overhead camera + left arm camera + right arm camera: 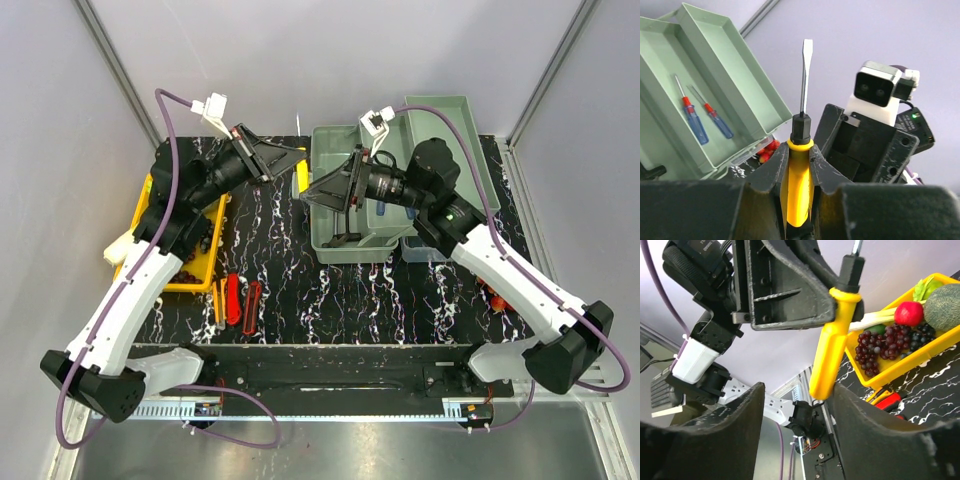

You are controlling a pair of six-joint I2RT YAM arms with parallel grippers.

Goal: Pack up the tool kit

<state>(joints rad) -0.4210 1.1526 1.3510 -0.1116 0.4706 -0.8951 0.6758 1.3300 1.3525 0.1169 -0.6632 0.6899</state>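
My left gripper (797, 155) is shut on a yellow-handled flat screwdriver (797, 185), whose steel shaft points away from the wrist. In the top view the left gripper (290, 158) is held in the air beside the open green toolbox (330, 235). My right gripper (315, 190) faces it, open. In the right wrist view the yellow handle (832, 350) hangs between my open right fingers (875, 435), close to the right one; I cannot tell if it touches. Two small blue-and-red screwdrivers (695, 122) lie in the toolbox tray.
A yellow tray (190, 280) of toy fruit stands at the left, also showing in the right wrist view (900, 365). Red and orange tools (235, 300) lie on the black marbled table. The toolbox lid (450, 125) stands open at the back right.
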